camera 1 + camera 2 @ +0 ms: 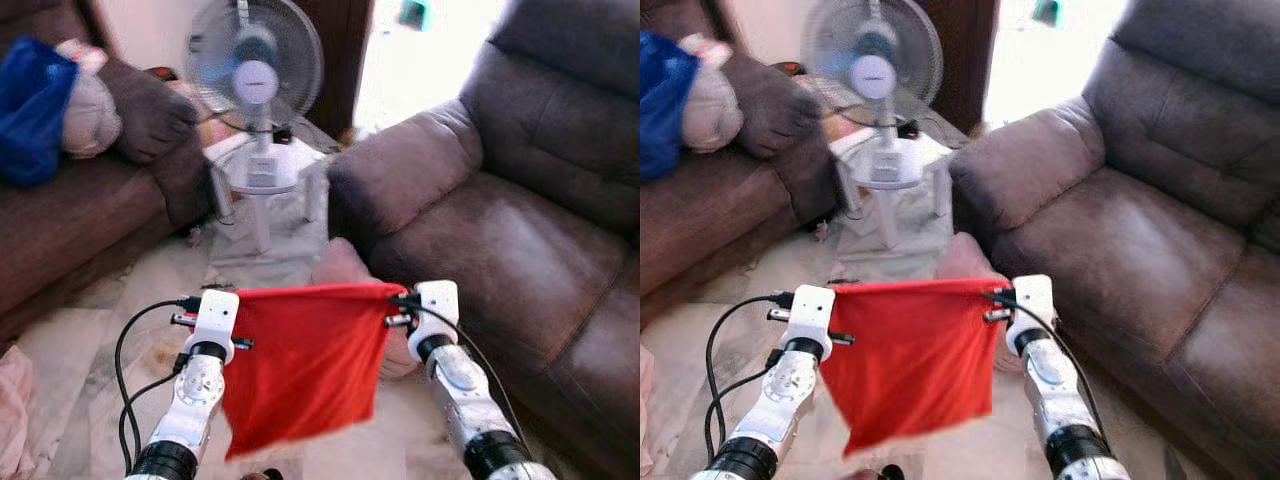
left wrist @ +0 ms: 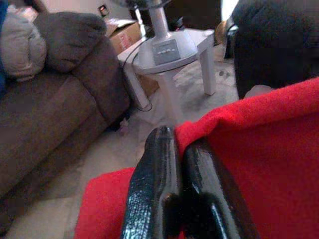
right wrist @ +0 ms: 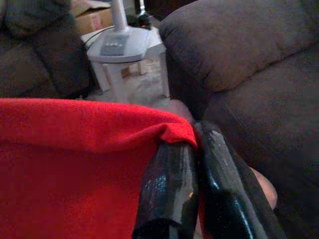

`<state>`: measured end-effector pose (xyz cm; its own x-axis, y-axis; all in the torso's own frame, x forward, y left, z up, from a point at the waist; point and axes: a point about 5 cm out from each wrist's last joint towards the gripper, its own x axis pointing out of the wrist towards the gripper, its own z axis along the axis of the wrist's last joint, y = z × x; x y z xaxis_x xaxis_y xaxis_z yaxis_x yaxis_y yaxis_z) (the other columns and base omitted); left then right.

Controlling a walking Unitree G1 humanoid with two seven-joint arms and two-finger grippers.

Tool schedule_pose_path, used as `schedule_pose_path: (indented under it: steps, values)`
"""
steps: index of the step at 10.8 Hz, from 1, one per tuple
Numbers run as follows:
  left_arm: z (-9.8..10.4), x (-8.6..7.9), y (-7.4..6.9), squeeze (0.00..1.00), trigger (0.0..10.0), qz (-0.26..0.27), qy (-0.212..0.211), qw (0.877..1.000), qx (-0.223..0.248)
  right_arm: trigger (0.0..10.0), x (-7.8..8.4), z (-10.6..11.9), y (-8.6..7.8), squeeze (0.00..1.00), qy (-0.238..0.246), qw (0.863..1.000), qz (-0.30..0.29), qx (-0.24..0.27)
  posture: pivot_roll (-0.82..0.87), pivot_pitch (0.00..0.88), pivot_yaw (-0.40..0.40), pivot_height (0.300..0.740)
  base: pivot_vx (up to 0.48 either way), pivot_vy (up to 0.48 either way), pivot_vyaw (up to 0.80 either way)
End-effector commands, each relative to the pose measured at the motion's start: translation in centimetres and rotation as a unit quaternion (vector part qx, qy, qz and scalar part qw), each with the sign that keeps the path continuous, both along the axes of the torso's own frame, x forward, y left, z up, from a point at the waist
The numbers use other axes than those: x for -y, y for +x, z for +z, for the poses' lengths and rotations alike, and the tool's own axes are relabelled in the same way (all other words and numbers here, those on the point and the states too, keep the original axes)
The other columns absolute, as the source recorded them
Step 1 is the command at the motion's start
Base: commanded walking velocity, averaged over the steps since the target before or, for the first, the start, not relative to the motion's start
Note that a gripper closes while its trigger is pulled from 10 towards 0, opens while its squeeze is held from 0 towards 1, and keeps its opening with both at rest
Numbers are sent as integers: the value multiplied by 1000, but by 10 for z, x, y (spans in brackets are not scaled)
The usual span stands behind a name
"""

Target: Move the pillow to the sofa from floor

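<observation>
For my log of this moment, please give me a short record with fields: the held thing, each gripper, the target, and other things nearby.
held thing: red pillow cover, hanging limp, stretched by its top edge between both grippers
left gripper: shut on one top corner
right gripper: shut on the other top corner
target: brown sofa, to the robot's right
nearby: white fan on a white stool; second sofa to the left

A pale marbled tile floor (image 1: 90, 340) spreads across the lower left of the frame. A grey-brown suede sofa (image 1: 520, 220) takes up the right side, and a second brown couch (image 1: 80, 220) the upper left. Between them, at upper centre, a white pedestal fan (image 1: 255, 70) stands on a small white stool (image 1: 262, 175). Bright daylight (image 1: 420, 60) glares behind.
</observation>
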<state>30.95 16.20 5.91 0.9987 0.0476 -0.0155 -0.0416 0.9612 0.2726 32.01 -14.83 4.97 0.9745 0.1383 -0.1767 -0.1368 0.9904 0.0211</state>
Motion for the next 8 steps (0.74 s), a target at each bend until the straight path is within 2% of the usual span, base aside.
schedule_pose_path:
  steps: [1, 4, 5, 8]
  values:
    - [17, -5, 7, 0, 10000, 21, -7, 999, 47, 10000, 12, 11, 6, 0, 4, 999, -25, 29, -2, 112, -31, 740, 0, 0, -800]
    - [19, -7, 8, 0, 10000, 30, 2, 998, 54, 10000, 8, 11, 8, 0, -4, 999, -21, 36, -5, 116, -30, 740, 0, 0, -800]
    - [20, -8, 9, 0, 10000, 31, 10, 998, 56, 10000, 9, 11, 8, 0, -4, 999, -23, 36, -4, 114, -30, 740, 0, -292, -800]
    - [20, -8, 9, 0, 10000, 32, 4, 998, 59, 10000, 12, 11, 9, 0, -5, 999, -27, 38, -3, 111, -29, 740, 0, 0, -800]
